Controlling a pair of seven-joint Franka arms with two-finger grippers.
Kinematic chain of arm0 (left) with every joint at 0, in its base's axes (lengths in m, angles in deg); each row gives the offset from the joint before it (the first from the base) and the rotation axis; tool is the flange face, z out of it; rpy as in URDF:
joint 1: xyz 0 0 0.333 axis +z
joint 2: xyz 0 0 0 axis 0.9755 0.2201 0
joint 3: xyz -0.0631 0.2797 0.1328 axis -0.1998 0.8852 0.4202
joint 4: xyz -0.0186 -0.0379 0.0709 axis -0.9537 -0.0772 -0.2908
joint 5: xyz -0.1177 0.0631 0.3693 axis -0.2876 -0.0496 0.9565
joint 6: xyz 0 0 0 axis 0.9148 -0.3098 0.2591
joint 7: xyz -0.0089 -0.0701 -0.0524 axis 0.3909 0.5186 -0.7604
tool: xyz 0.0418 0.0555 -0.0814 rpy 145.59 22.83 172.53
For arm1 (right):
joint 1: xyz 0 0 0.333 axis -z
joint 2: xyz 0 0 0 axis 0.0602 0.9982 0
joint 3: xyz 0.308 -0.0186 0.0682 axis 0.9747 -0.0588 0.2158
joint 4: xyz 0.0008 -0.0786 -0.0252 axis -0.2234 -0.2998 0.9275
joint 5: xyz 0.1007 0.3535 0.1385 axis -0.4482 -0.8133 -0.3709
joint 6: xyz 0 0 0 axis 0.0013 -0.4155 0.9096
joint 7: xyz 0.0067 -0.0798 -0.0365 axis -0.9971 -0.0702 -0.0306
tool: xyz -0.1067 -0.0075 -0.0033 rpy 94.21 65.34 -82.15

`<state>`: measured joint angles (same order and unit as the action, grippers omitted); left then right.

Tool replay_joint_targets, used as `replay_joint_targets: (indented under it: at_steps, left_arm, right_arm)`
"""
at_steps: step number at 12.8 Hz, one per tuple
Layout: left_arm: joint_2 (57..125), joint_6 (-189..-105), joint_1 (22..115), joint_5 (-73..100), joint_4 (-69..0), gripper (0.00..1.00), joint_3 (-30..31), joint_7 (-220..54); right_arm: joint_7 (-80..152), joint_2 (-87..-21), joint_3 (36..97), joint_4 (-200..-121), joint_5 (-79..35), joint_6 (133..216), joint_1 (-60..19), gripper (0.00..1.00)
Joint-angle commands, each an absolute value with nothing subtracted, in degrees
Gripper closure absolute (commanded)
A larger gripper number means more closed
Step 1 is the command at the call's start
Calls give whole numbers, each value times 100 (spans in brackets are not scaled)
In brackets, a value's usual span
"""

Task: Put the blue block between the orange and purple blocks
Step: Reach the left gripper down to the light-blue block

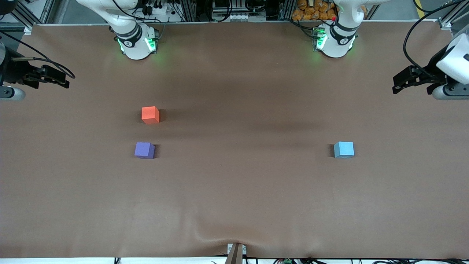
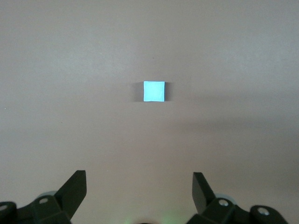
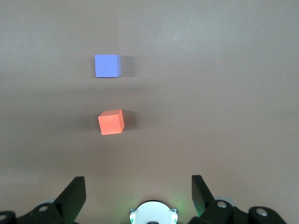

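Note:
The blue block (image 1: 343,149) sits on the brown table toward the left arm's end; it also shows in the left wrist view (image 2: 153,91). The orange block (image 1: 150,114) and the purple block (image 1: 144,150) sit toward the right arm's end, the purple one nearer to the front camera, with a gap between them. Both show in the right wrist view, orange (image 3: 111,122) and purple (image 3: 107,65). My left gripper (image 1: 397,84) (image 2: 139,179) is open and empty, high over the table's edge at its own end. My right gripper (image 1: 65,81) (image 3: 138,183) is open and empty, high at its end.
The two arm bases (image 1: 137,42) (image 1: 335,40) stand along the table edge farthest from the front camera. The right arm's base also shows in the right wrist view (image 3: 153,212). A small bracket (image 1: 236,251) sits at the table edge nearest the front camera. Cables and clutter lie past the bases.

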<state>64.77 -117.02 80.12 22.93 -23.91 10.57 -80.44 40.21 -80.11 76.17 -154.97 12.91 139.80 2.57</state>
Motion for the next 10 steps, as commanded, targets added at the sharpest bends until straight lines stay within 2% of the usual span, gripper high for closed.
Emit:
replay_joint_targets:
  at_steps: [1, 5, 7, 10]
  left_arm:
    - [6629, -12127, 8053, 2320, -2682, 0, 1025, -8042]
    - [7181, -14322, 8036, 2320, -4289, 0, 981, -7972]
    - [7690, -14975, 8045, 2329, -4476, 0, 964, -7910]
    - [8271, -15319, 8009, 2399, -4459, 0, 964, -7823]
  right_arm:
    - [3977, -8044, 7609, -15571, 1307, 14036, 235, 0]
    - [3977, -8035, 7609, -15571, 1315, 14036, 235, 0]
    - [3977, -8035, 7609, -15563, 1307, 14045, 235, 0]
    - [3977, -8026, 7609, -15563, 1315, 14045, 235, 0]
